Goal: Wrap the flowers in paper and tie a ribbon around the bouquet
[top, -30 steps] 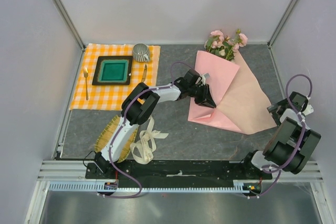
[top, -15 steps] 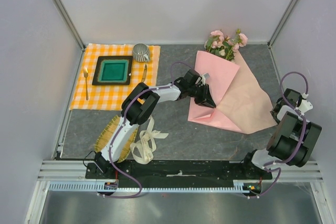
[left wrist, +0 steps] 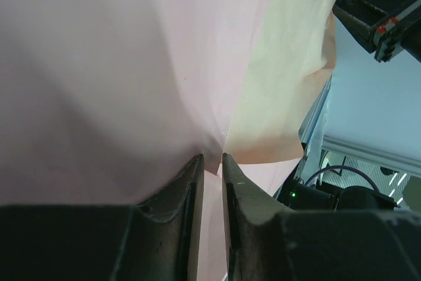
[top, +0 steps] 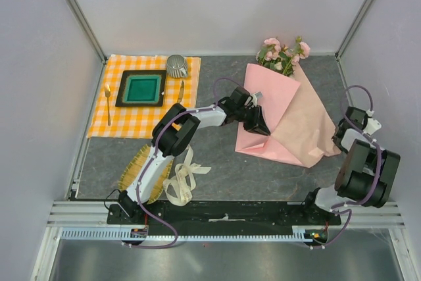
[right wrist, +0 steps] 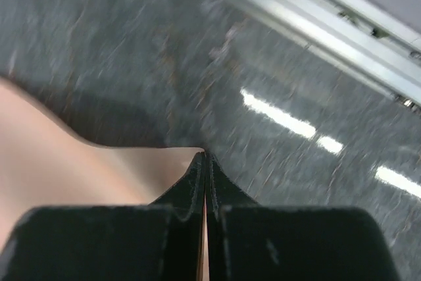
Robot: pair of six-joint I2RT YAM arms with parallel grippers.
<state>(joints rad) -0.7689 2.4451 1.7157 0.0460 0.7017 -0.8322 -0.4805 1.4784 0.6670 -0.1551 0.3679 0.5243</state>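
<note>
Top view: the paper (top: 289,120) lies on the right half of the grey tabletop (top: 223,162), folded partly over itself; the flowers (top: 283,51) poke out of its far end, close to the back wall. The left claw (top: 263,129) reaches across from the left and sits on the paper's left fold; the right claw (top: 339,143) is at the paper's near right corner. The ribbon (top: 184,177) lies in loose loops on the near left, well apart from the paper, with the left arm crossing above it; a woven mat (top: 139,169) lies just left of it. On the far left an orange-checked cloth (top: 145,113) carries a green tray (top: 141,88) and a metal cup (top: 176,66).

Left wrist view: the left claw (left wrist: 212,162) is nearly closed, a pinched ridge of the paper (left wrist: 131,64) caught in the narrow gap; pink sheet fills most of the view.

Right wrist view: the right claw (right wrist: 205,162) is closed tight; the corner tip of the paper (right wrist: 79,176) runs in between its fingertips; bare tabletop (right wrist: 276,64) lies beyond, up to a metal rail (right wrist: 316,11) at the edge.
</note>
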